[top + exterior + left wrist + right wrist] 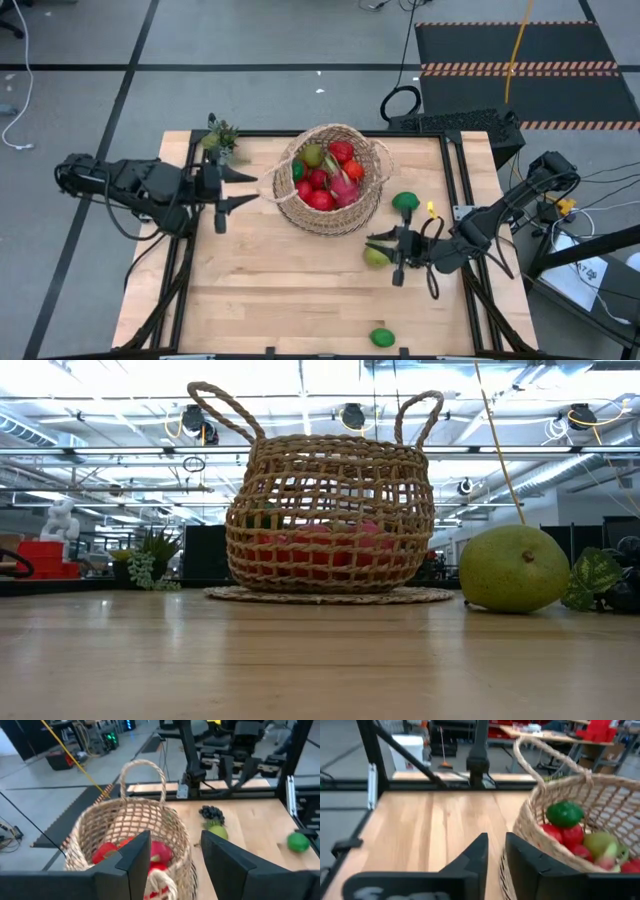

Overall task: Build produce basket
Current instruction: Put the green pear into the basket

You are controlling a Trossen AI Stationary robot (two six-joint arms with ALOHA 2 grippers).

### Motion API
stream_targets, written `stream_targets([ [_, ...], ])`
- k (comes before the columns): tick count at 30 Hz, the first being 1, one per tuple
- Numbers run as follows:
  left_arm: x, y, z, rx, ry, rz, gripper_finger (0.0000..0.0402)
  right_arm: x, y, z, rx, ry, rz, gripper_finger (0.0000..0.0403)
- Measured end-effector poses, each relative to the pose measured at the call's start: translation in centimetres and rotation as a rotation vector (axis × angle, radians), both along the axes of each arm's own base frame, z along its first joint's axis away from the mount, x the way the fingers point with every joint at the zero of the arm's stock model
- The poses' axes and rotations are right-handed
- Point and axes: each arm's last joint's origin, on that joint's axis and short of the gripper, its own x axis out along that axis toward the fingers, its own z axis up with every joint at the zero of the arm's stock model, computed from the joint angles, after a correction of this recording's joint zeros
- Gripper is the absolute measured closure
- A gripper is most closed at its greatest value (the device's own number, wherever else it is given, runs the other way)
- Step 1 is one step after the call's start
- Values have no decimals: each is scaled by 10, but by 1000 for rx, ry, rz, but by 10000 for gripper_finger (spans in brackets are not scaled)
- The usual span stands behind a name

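The tan wicker basket (350,222) (330,520) stands on its flat base at the table's middle, holding red, green and pink produce (325,180) (564,814). A green pear (375,258) (513,568) lies on the table to its right. Dark grapes with a green leaf (405,202) (211,812) lie just beyond the pear. A lime (382,337) (298,841) sits near the table's near edge. My left gripper (245,190) (175,840) is open, level, just left of the basket. My right gripper (380,245) (496,840) hovers by the pear, raised, with a narrow gap between its fingers.
A small green spiky plant (220,137) (155,555) stands at the table's far left corner. Black frame rails run along the table's left and right edges. Bare wood lies between the basket and the near edge, apart from the pear and the lime.
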Motion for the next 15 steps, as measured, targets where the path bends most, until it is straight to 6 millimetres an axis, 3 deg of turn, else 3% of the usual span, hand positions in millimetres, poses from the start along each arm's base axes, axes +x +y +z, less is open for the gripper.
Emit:
stream_targets([
  [15, -2, -7, -3, 45, 37, -54, 236, -26, -49, -28, 154, 265, -388, 273],
])
